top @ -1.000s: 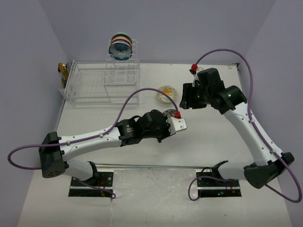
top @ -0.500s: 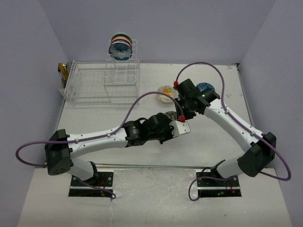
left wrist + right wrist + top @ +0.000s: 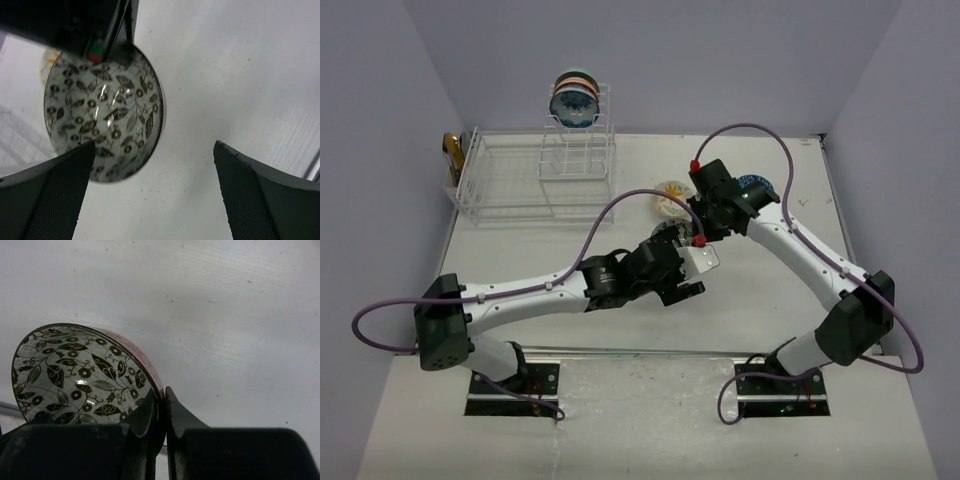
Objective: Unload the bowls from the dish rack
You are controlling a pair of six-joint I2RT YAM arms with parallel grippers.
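A leaf-patterned bowl [image 3: 102, 115] with a reddish outside [image 3: 75, 372] sits tilted near the table's middle, partly hidden under the arms in the top view [image 3: 663, 234]. My right gripper [image 3: 162, 400] is shut on its rim, one finger inside and one outside. My left gripper [image 3: 155, 192] is wide open just beside that bowl, holding nothing. The white wire dish rack [image 3: 510, 180] stands at the far left. One blue-patterned bowl [image 3: 573, 100] stands on edge at the top of its tower.
A yellow-flowered bowl [image 3: 670, 195] and a blue bowl [image 3: 757, 184] lie on the table behind the grippers. A golden-brown object [image 3: 450, 155] hangs at the rack's left end. Purple cables loop over both arms.
My left gripper has opened and let go of the leaf-patterned bowl. My right arm came down and shut its jaws on the bowl's rim.
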